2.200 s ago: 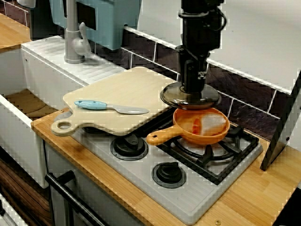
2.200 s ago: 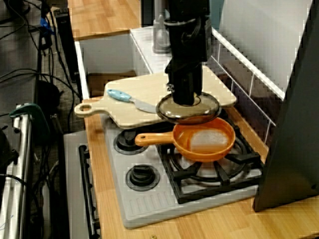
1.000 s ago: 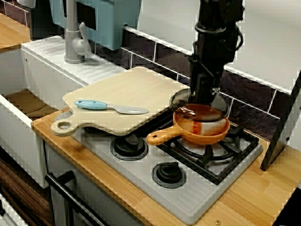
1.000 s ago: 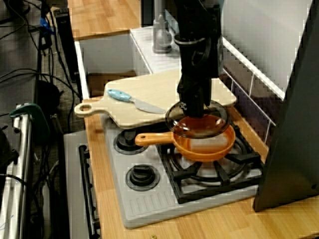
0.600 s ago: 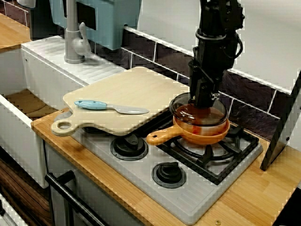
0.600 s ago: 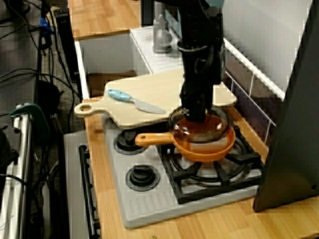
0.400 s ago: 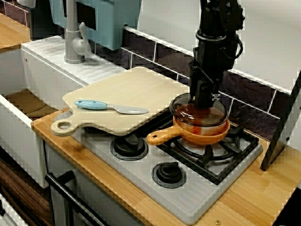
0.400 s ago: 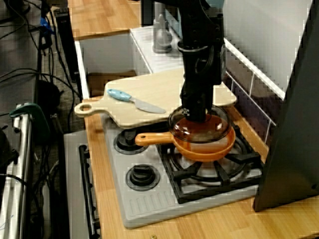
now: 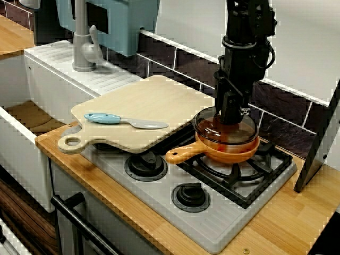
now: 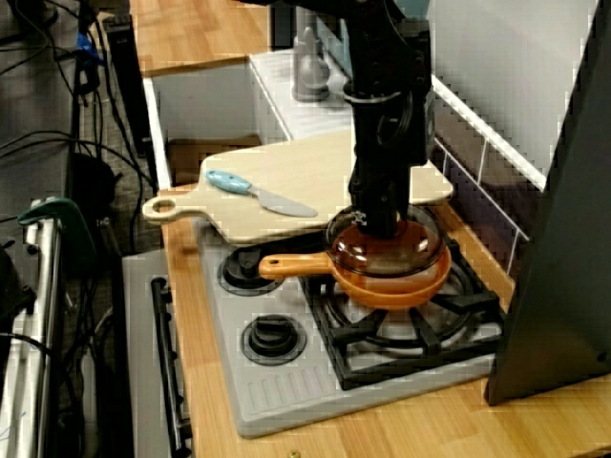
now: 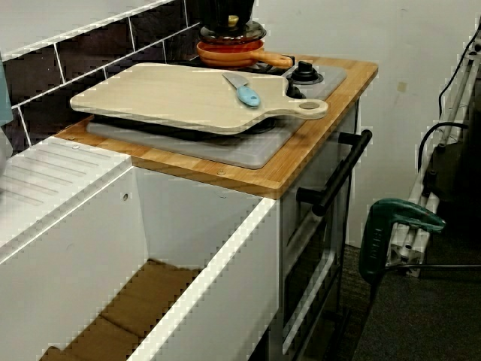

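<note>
In the front view my black gripper (image 9: 229, 118) reaches straight down onto the knob of a round glass lid (image 9: 226, 133). The lid is held just above an orange pan (image 9: 183, 154) on the hob's back burner. The jaws stand close together around the knob, shut on it. The view from the side shows the same: gripper (image 10: 374, 224), glass lid (image 10: 387, 250), orange pan (image 10: 286, 267) with its handle pointing left. From the sink end, the lid (image 11: 231, 31) and pan (image 11: 263, 56) sit far back and all but the gripper's tips is cut off at the top.
A wooden cutting board (image 9: 143, 103) lies over the hob's left half, with a blue-handled knife (image 9: 103, 118) on it. Two burner knobs (image 9: 190, 195) sit at the front. A faucet (image 9: 82, 48) and sink (image 9: 21, 117) are at left, a dark leaning panel (image 9: 319, 149) at right.
The gripper carried the glass lid right from above the board's edge and lowered it to just above the orange pan. Over the last half second it has hardly moved.
</note>
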